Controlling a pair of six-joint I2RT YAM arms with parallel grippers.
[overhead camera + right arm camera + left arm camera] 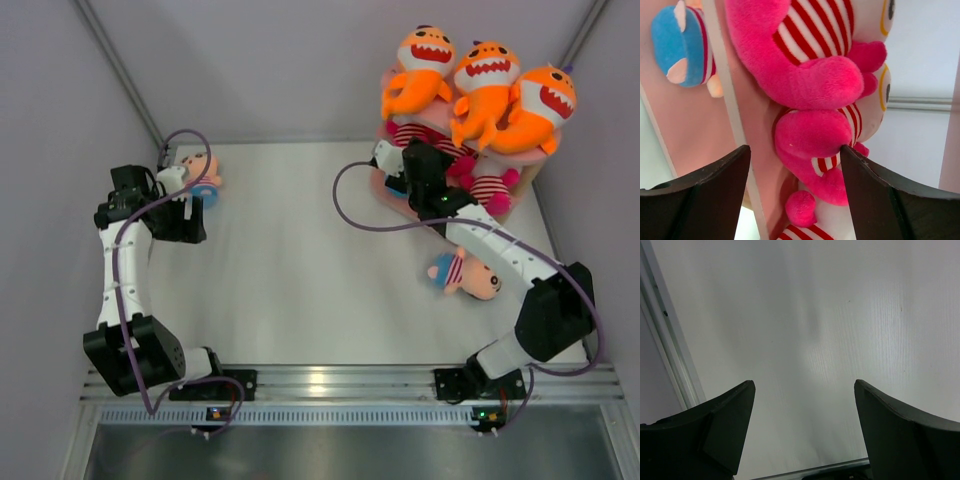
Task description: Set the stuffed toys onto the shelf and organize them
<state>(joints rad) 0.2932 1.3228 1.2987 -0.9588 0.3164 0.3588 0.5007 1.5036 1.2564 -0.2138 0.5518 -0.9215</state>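
The pink shelf [392, 203] stands at the back right. Three orange sharks [484, 82] lie on its top board. White-faced dolls in pink stripes [488, 186] sit on a lower board. My right gripper [412, 162] is at the shelf's left side. In the right wrist view it [794, 150] is open around a striped doll's pink limb [812, 135], and its right finger touches the doll. A blue-bodied doll [682, 47] shows against the shelf board [695, 130]. Another blue-bodied doll [467, 275] lies on the table under my right arm. A third [201, 172] lies at the back left beside my left gripper [186, 220], which is open and empty [805, 385].
White walls enclose the table on the left, back and right. A metal frame rail [670, 350] runs along the table's left edge, close to my left gripper. Purple cables [345, 205] loop from both wrists.
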